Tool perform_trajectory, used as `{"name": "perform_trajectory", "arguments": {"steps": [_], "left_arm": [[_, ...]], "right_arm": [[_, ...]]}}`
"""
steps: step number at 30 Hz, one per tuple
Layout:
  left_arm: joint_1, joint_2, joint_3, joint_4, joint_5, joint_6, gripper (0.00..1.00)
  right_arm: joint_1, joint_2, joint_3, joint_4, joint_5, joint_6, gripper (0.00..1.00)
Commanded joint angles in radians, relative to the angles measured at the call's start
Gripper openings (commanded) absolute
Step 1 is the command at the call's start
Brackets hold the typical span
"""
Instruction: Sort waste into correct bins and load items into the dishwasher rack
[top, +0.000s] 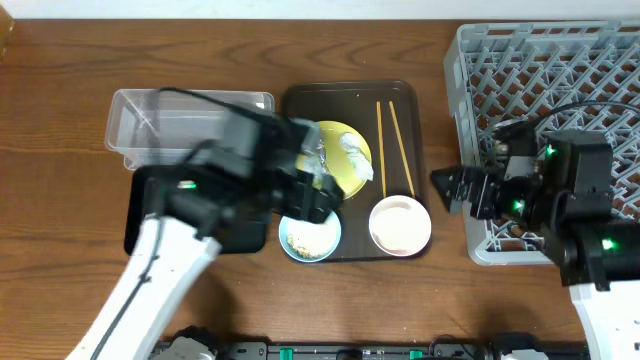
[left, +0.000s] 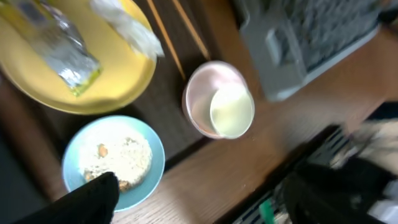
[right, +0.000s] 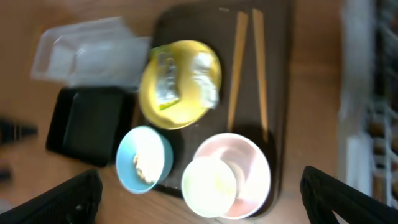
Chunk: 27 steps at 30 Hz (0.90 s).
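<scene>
Wooden surface (left: 236, 168): wrapper (left: 59, 46) and scrap (left: 127, 28) lie on the plate (left: 118, 78), upper left of my left wrist view. Nearby, my left end effector (left: 202, 186) hangs spread wide and empty, presumably to clear waste first. The right end effector (top: 447, 188), likewise spread and empty, hovers beside the rack (top: 560, 70).

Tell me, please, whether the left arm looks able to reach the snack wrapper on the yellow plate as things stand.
Probably yes. The left gripper hangs open over the edge of the yellow plate, and the snack wrapper lies uncovered on it, with only the white scrap beside it.
</scene>
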<state>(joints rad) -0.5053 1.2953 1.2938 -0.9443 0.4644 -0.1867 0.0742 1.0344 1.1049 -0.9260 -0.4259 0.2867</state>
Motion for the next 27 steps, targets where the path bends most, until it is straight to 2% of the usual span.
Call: {"name": "perform_trajectory", "arguments": {"steps": [1,4,7,10,14,19,24,27], "left_arm": [[-0.14,0.073,0.019,-0.004,-0.235,-0.113,0.79],[-0.246,0.164,0.019,-0.001,-0.326,-0.173,0.72],[-0.307,0.255,0.019,0.016,-0.347,-0.203,0.67],[-0.327,0.324,0.019,0.06,-0.332,-0.259,0.64],[-0.346,0.388,0.019,0.154,-0.265,-0.261,0.6],[-0.362,0.45,0.019,0.192,-0.265,-0.261,0.52],[-0.363,0.499,0.019,0.195,-0.267,-0.261,0.35],[-0.362,0.494,0.021,0.195,-0.263,-0.261,0.13]], "right_arm": [[-0.031,0.01,0.02,-0.01,0.084,0.185,0.98],[-0.056,0.008,0.02,-0.01,0.086,0.232,0.96],[-0.077,0.008,0.02,-0.011,0.071,0.24,0.97],[-0.079,0.006,0.02,-0.022,0.048,0.24,0.98],[-0.08,0.006,0.02,-0.043,0.049,0.232,0.99],[-0.079,0.006,0.02,-0.058,0.049,0.232,0.99],[-0.079,0.006,0.02,-0.059,0.048,0.228,0.99],[-0.079,0.006,0.02,-0.062,0.048,0.22,0.99]]}}
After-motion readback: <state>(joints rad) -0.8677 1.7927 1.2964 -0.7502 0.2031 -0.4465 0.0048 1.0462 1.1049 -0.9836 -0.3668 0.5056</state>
